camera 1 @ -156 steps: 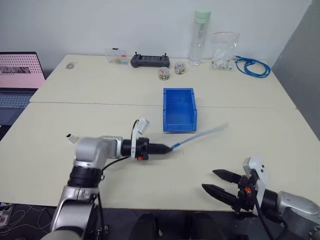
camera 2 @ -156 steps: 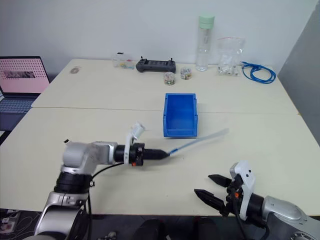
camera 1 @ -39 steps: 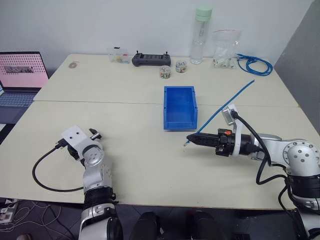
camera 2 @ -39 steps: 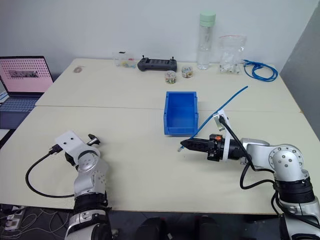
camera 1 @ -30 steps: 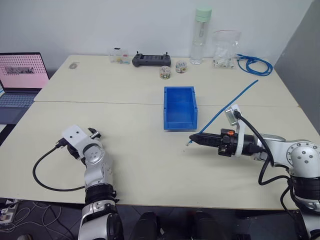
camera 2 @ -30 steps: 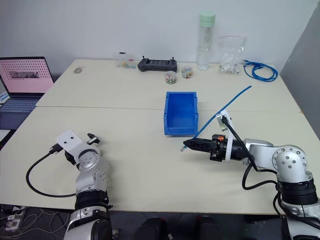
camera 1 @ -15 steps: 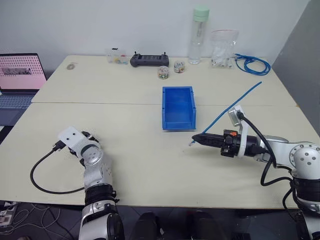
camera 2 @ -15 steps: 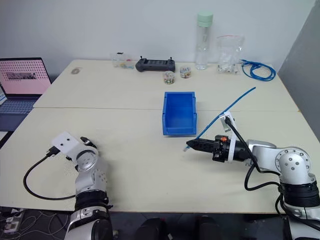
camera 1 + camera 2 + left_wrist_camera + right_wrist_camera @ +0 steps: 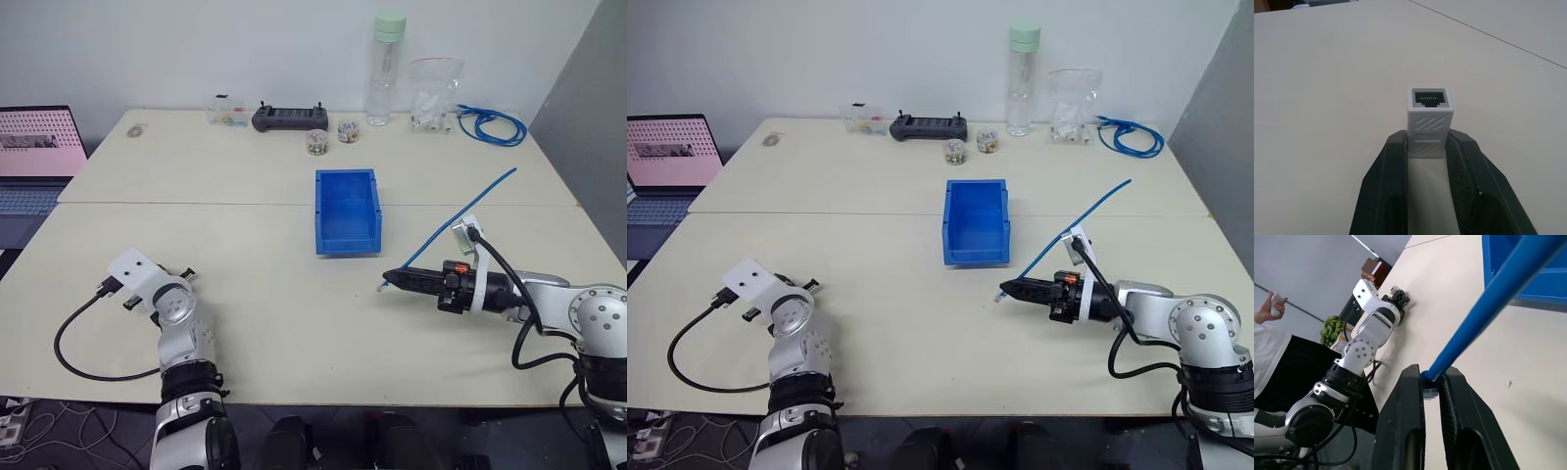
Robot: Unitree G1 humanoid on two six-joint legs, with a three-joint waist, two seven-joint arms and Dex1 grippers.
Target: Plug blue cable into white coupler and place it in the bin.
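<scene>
The white coupler (image 9: 1430, 120) lies on the table at the near left, dark socket facing up, with my left gripper (image 9: 1429, 142) shut around its rear half. In the eye view that gripper (image 9: 185, 276) sits low by the table's front left. My right gripper (image 9: 390, 278) hovers front right of the bin (image 9: 346, 242), pointing left, and is shut on the blue cable (image 9: 470, 201) close to its plug end. The cable slants up and away to the right. In the right wrist view it (image 9: 1484, 308) runs out between the fingers (image 9: 1413, 382).
A laptop (image 9: 34, 147) sits at the far left. Along the back edge are a controller (image 9: 289, 117), small jars (image 9: 315, 144), a tall bottle (image 9: 384, 69), a plastic bag (image 9: 436, 93) and a coiled blue cable (image 9: 490, 125). A person (image 9: 1273, 347) stands beyond the left arm.
Five seconds ago my left gripper held the cable; the right one holds it now. Over the last second the left fingers came together on the coupler.
</scene>
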